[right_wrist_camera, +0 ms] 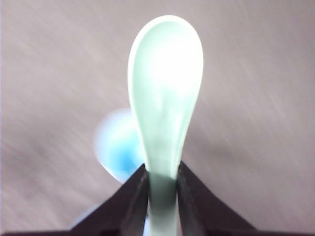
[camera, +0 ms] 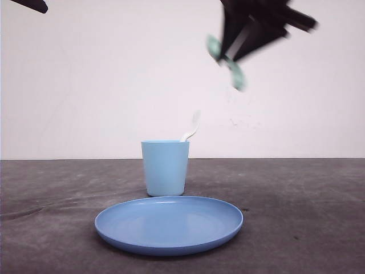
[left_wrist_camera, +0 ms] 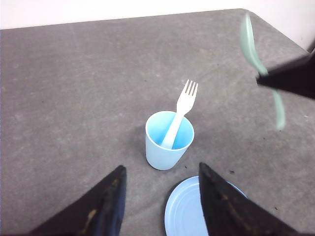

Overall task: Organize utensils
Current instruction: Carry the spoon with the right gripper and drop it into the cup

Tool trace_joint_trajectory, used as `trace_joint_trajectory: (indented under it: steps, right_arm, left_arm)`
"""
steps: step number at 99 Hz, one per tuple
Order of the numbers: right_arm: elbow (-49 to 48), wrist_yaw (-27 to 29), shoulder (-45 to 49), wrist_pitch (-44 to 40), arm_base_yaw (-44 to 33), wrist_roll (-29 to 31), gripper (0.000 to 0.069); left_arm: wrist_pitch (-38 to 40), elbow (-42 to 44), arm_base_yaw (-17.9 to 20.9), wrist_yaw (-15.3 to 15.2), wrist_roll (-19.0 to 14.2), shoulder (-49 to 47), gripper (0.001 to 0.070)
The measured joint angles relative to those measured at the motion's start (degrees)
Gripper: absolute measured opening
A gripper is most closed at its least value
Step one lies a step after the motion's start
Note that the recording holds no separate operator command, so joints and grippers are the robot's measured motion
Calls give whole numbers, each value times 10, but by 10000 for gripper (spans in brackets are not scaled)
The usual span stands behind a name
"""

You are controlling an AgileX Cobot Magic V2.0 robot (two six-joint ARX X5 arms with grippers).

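A plain white plastic four-tined fork (left_wrist_camera: 181, 110) stands in a light blue plastic cup (camera: 165, 167) whose inside shows a brighter blue. The round plastic plate (camera: 169, 224) is a deeper, uniform blue on the mottled dark grey tabletop (camera: 302, 211). The rounded plastic spoon (right_wrist_camera: 165, 105) is pale mint green, clamped between black gripper fingers (right_wrist_camera: 133, 199).

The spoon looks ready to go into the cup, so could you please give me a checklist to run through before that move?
1. Spoon clamped in right end effector: ok.
2. Cup upright on table: ok.
3. Room in cup beside fork: ok.
4. Spoon directly above cup: not ok, it is off to the right.
5. Left end effector open, clear of cup: ok.
6. Plate out of the way: ok.
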Motion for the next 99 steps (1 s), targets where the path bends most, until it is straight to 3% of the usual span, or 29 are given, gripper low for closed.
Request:
trace_joint_trajectory:
  steps: [30, 76, 99]
  right_arm:
    - [0, 26, 85, 200, 49, -58, 79]
    - [0, 58, 226, 276, 45, -84, 83]
    - [0, 58, 229, 273, 45, -85, 317]
  left_arm:
    - [0, 0, 0, 0, -2, 0, 276]
    - [-12, 0, 0, 0, -2, 0, 276]
    - [-17, 0, 0, 0, -2, 0, 276]
